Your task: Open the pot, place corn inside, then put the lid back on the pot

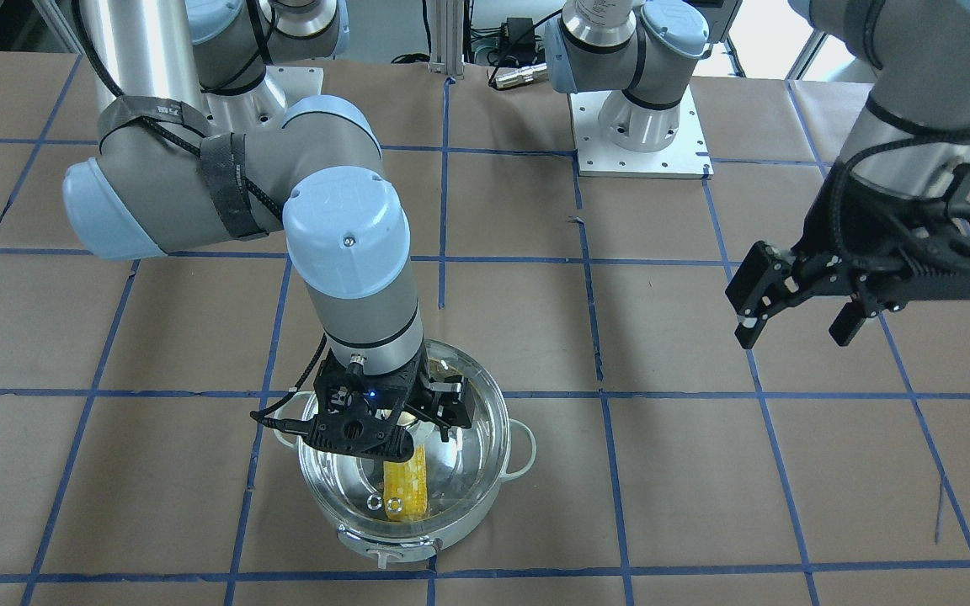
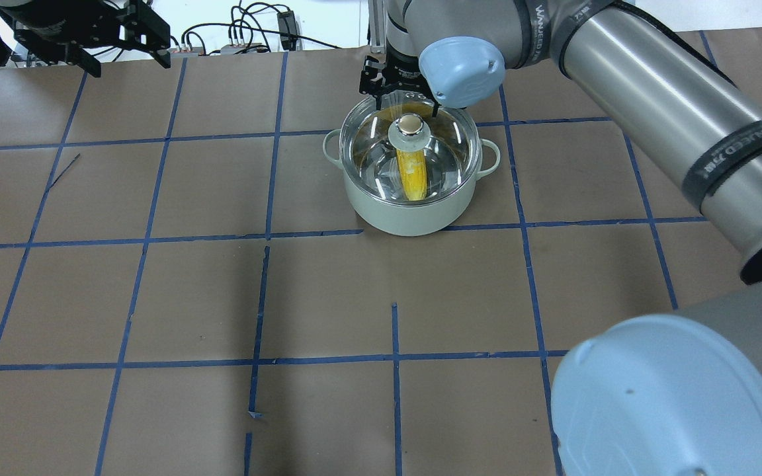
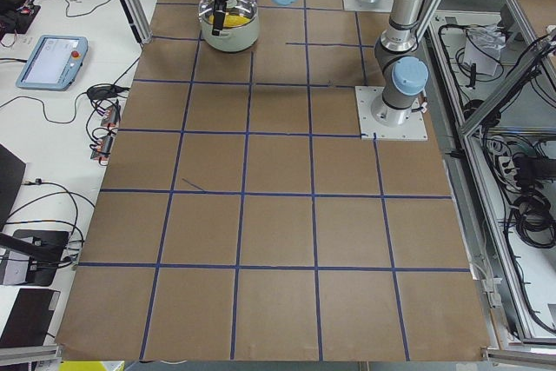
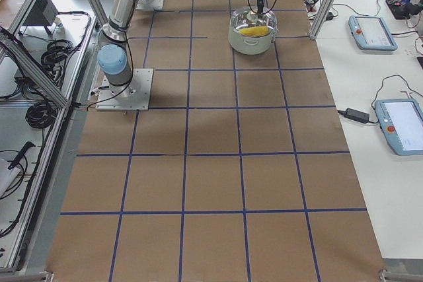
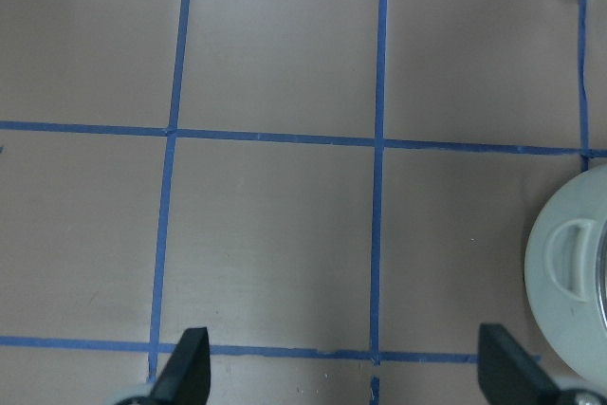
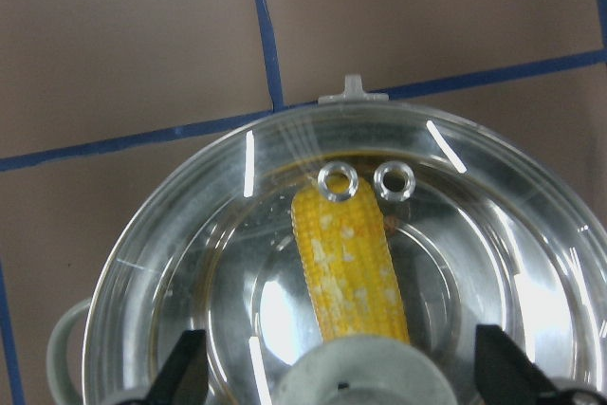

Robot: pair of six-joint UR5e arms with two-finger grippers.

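Observation:
The mint-green pot stands on the far middle of the table. The yellow corn lies inside it, seen through the clear glass lid, which sits on the pot's rim. My right gripper hangs just above the lid, open, with its fingers on either side of the knob and apart from it. In the right wrist view the corn, the lid and the knob are in the lower part of the frame. My left gripper is open and empty, raised well away from the pot.
Brown paper with a blue tape grid covers the table. The left wrist view shows the pot's side handle at its right edge. The arm bases stand at the robot's side of the table.

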